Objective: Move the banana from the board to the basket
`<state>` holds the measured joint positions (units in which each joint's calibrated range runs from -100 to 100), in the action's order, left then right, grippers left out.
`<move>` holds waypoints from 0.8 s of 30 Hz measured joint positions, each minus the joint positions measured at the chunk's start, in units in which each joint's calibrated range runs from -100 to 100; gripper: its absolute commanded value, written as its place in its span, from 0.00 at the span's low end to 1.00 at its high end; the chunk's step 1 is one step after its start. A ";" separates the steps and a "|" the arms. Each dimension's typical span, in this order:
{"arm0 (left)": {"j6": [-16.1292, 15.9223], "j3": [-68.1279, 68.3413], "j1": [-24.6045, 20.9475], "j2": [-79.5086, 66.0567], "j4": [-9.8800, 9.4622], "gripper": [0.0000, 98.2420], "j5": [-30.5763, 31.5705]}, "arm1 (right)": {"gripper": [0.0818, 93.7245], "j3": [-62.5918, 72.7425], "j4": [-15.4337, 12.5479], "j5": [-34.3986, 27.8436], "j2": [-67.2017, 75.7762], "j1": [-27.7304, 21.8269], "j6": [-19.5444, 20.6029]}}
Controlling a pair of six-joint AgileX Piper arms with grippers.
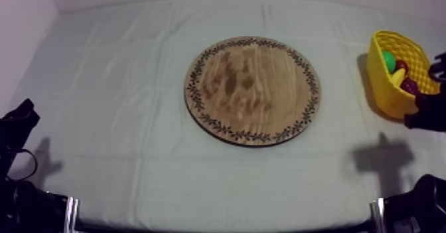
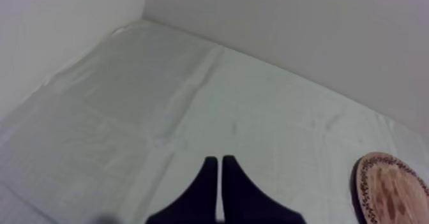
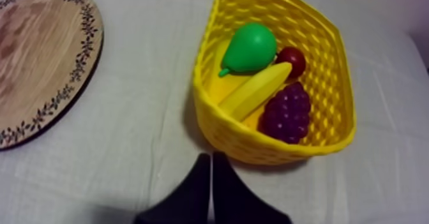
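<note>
The round wooden board (image 1: 252, 89) lies bare in the middle of the table, its rim also seen in the right wrist view (image 3: 45, 60) and the left wrist view (image 2: 392, 191). The yellow basket (image 1: 391, 93) stands at the right edge. Inside the basket (image 3: 220, 121) lie the banana (image 3: 255, 89), a green pear (image 3: 250, 48), a bunch of purple grapes (image 3: 287, 112) and a small red fruit (image 3: 292, 57). My right gripper (image 3: 211, 157) is shut, empty, just in front of the basket. My left gripper (image 2: 220, 161) is shut over bare cloth.
The right arm (image 1: 428, 109) shows as a black shape beside the basket. The left arm (image 1: 16, 126) rests low at the left edge. Bare cloth surrounds the board, with a wall behind the table.
</note>
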<state>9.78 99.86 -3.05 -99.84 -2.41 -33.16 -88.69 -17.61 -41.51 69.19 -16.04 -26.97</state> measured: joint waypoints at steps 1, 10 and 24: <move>0.03 0.00 0.00 0.00 0.00 0.00 0.00 | 0.00 -1.50 -0.05 0.18 2.12 0.21 -0.34; 0.03 0.00 0.00 0.00 0.00 0.00 0.00 | 0.00 -7.54 8.97 -2.69 20.45 5.18 4.31; 0.03 0.00 0.00 0.00 0.00 0.00 0.00 | 0.00 -10.82 15.76 4.24 26.56 10.40 21.70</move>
<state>9.81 99.86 -3.05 -99.84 -2.41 -33.16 -99.51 -1.85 -37.27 95.75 -5.64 -5.27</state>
